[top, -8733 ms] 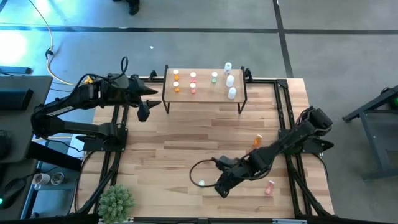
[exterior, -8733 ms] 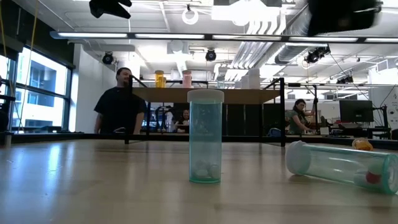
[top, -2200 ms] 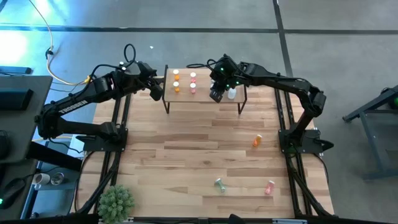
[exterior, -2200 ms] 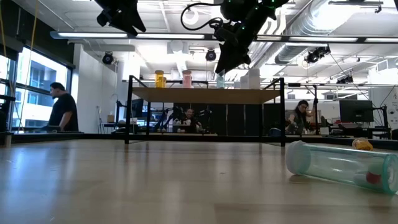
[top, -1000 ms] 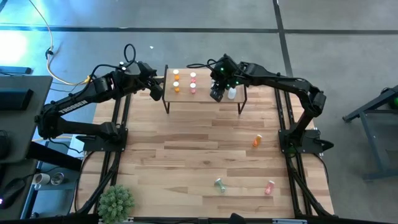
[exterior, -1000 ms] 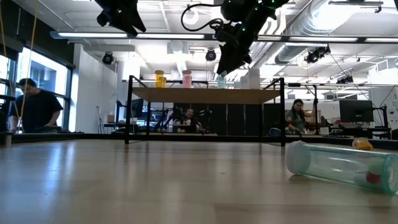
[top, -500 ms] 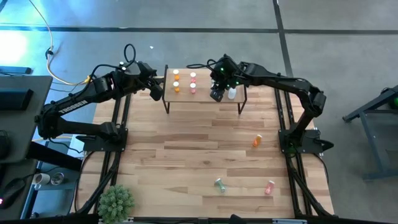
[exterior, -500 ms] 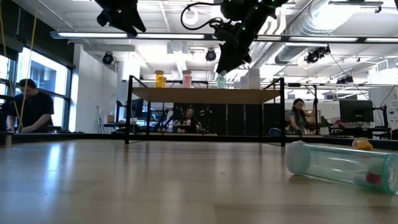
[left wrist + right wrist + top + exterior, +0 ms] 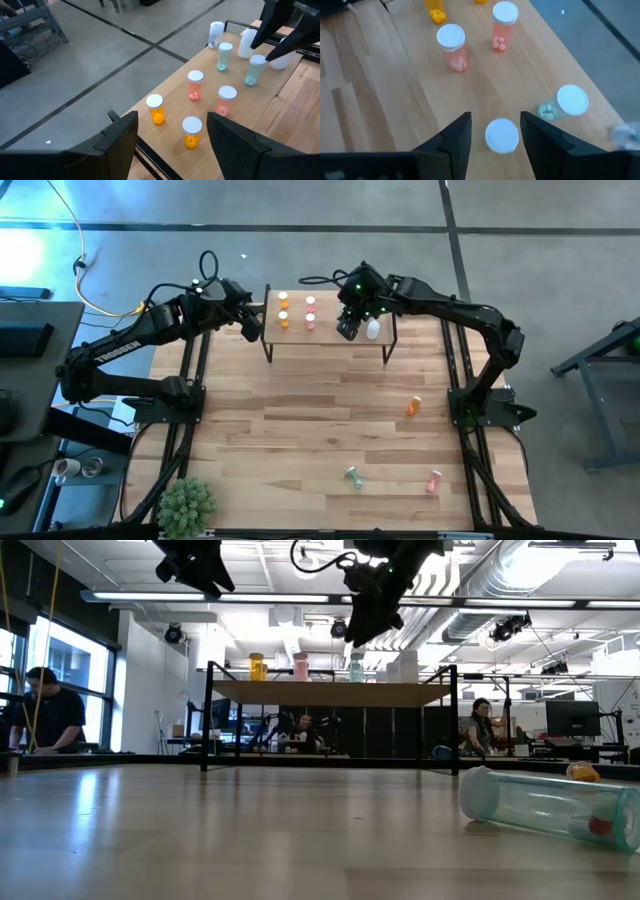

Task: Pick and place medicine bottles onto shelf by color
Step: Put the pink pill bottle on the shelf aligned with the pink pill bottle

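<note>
At the near edge of the tabletop (image 9: 300,430) stands a plant (image 9: 187,504), with 3 bottles lying loose toward the right: a green one (image 9: 352,476), a pink one (image 9: 433,480) and, farther in, an orange one (image 9: 414,407). At the far edge the shelf (image 9: 325,332) carries upright bottles in colour groups: 2 orange (image 9: 154,109), 2 pink (image 9: 195,85), 2 green (image 9: 255,70) and clear ones (image 9: 216,34). The right hand (image 9: 492,132) hovers open just above a green bottle (image 9: 502,135), gripping nothing. The left hand (image 9: 172,129) waits open and empty at the shelf's left end.
</note>
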You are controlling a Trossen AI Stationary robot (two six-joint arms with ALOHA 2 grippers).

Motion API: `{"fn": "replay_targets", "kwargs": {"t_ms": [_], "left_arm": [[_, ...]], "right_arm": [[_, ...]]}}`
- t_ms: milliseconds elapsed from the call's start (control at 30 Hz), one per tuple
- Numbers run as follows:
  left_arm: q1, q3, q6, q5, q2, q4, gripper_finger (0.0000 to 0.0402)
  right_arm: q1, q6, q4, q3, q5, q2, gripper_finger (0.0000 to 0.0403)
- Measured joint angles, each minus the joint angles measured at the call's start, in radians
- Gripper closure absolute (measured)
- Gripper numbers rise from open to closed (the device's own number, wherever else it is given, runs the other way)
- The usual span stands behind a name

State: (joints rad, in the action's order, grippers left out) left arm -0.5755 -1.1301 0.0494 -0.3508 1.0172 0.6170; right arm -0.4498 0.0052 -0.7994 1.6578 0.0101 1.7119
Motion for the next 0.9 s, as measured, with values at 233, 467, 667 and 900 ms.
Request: {"fn": "replay_targets", "kwargs": {"t_ms": [233,467,667,900], "left_arm": [[0.000,0.000,-0.032,0.000,0.000,-0.015,0.0174],[0.000,0.000,-0.051,0.013,-0.007,-0.036,0.0174],[0.000,0.000,-0.010,0.121,-0.037,-0.035,0.0174],[0.000,0.000,0.000,0.171,-0.068,-0.038,0.0174]], "right_arm": [[0.016,0.035,-0.090,0.084,0.000,-0.001,0.0243],[0.077,0.045,-0.146,0.107,-0.094,-0.018,0.0243],[0.168,0.101,-0.198,0.033,-0.081,-0.091,0.0243],[0.289,0.364,-0.181,-0.170,-0.070,-0.181,0.0243]]}}
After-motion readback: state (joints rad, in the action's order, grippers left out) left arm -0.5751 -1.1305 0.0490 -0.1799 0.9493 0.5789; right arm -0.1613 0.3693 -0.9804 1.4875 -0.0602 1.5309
